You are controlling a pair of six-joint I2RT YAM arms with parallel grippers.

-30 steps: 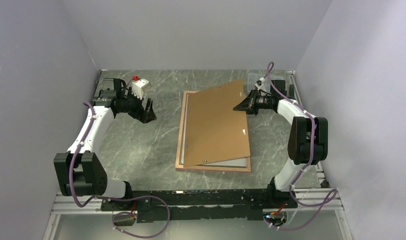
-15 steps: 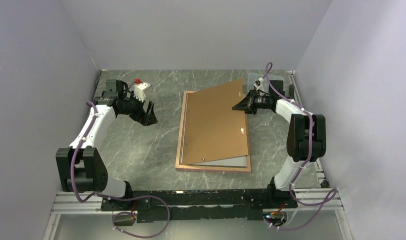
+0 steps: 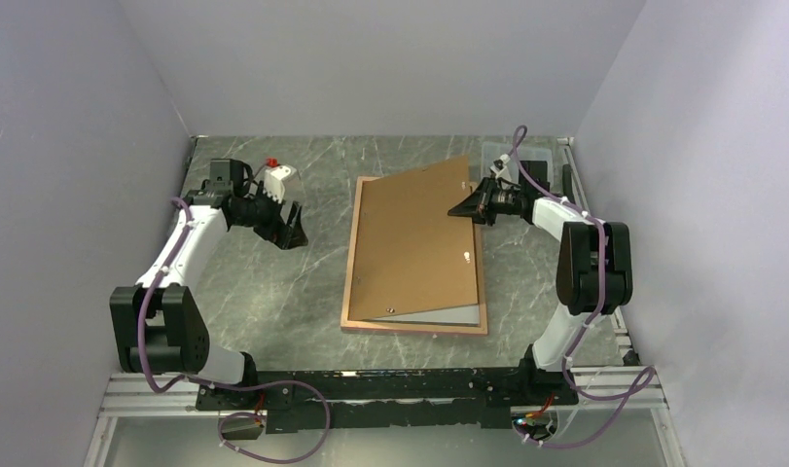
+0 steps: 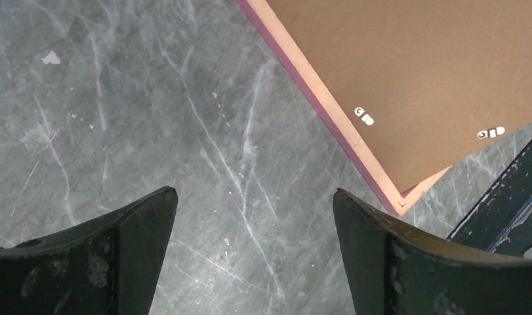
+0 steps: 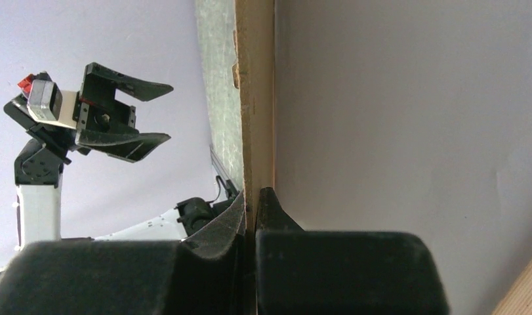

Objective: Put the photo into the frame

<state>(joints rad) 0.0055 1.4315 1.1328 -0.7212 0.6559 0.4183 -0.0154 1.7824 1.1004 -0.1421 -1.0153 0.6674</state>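
Observation:
The frame lies face down mid-table, tan reverse up, with its pink edge showing in the left wrist view. A pale sheet, the photo's white back, shows inside the frame at its near end; its printed side is hidden. The brown backing board lies slanted over both, its far right corner raised. My right gripper is shut on the board's right side, the board's edge pinched between its fingers. My left gripper is open and empty over bare table left of the frame.
Grey walls close in the marble table on three sides. A clear plastic piece lies at the back right corner. A metal rail runs along the right edge. Bare table lies left of the frame.
The right gripper has barely moved, and the backing board keeps much the same slant over the frame. The left gripper has shifted slightly and stayed open.

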